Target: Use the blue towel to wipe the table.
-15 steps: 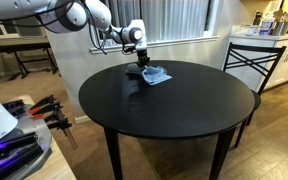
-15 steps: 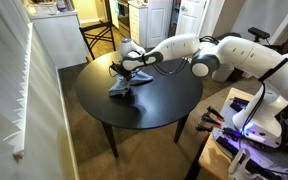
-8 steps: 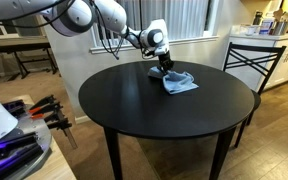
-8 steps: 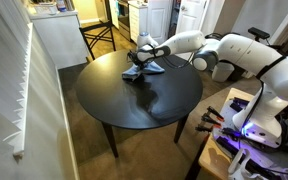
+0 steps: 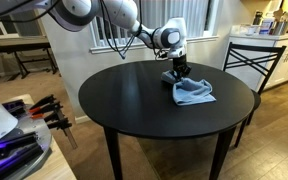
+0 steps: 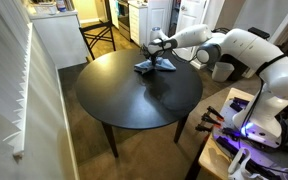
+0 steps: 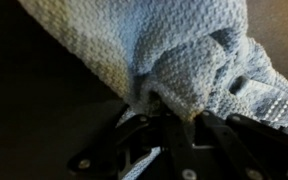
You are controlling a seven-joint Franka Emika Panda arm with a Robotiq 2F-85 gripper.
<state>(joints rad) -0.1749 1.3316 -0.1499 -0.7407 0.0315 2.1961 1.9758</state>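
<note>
The blue towel lies bunched on the round black table, near its far edge. My gripper grips the towel near its middle and is shut on a fold of it. In an exterior view the towel shows as a small blue heap under the gripper. In the wrist view the knitted blue cloth fills much of the frame, and a pinch of it sits between the dark fingers.
A black metal chair stands close to the table's edge beyond the towel. A window with blinds is behind the arm. My robot base with tools stands beside the table. A white cabinet is beyond it.
My gripper has dragged the blue towel across the table top along its far side, away from where it lay a second ago, towards the black chair.
</note>
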